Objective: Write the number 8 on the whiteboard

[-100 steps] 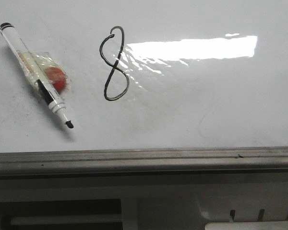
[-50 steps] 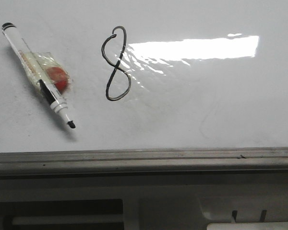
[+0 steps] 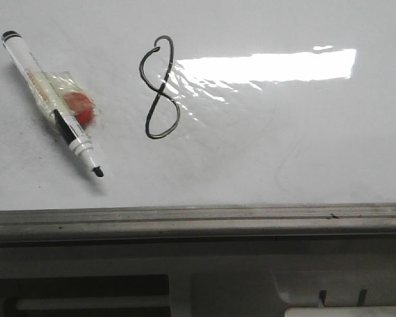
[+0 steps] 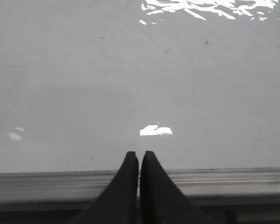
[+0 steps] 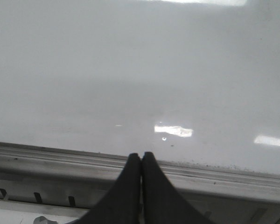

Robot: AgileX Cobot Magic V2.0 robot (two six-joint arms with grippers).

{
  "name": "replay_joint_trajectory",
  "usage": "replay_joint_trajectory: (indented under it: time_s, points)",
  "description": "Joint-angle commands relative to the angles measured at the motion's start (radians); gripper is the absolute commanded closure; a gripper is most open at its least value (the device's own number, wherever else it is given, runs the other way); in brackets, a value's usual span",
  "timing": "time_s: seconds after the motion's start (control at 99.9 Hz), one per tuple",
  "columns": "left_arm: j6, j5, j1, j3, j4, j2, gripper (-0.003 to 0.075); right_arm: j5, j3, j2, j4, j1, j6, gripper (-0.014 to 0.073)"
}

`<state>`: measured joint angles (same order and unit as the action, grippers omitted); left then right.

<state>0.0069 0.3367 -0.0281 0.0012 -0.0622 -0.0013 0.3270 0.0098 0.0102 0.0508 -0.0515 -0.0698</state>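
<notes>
A thin black number 8 (image 3: 160, 88), tall and slightly slanted, is drawn on the glossy whiteboard (image 3: 284, 152) in the front view. A white marker (image 3: 51, 104) with a black uncapped tip lies loose to the left of it, taped to a small red ball (image 3: 78, 108). No gripper shows in the front view. My left gripper (image 4: 139, 154) is shut and empty above the board's grey frame rail (image 4: 233, 179). My right gripper (image 5: 140, 155) is shut too, empty, over the same rail (image 5: 233, 179). Neither wrist view shows the 8 or the marker.
The grey metal rail (image 3: 198, 221) runs along the board's near edge. Below it sits a pale slotted panel (image 3: 303, 290). A bright strip of glare (image 3: 264, 66) lies right of the 8.
The front view shifted slightly between one second and half a second ago; since then nothing has moved. The marker and the 8 lie as before.
</notes>
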Motion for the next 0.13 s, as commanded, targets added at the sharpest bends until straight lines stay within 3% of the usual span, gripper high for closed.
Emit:
replay_joint_trajectory:
  time_s: [0.0, 0.12]
  points:
    - [0.0, -0.051, 0.003, 0.031, -0.013, -0.031, 0.0741, -0.019, 0.013, 0.021, 0.009, -0.005, 0.001, 0.0657]
    - [0.0, -0.051, 0.003, 0.031, -0.013, -0.031, 0.0741, -0.019, 0.013, 0.021, 0.009, -0.005, 0.001, 0.0657]
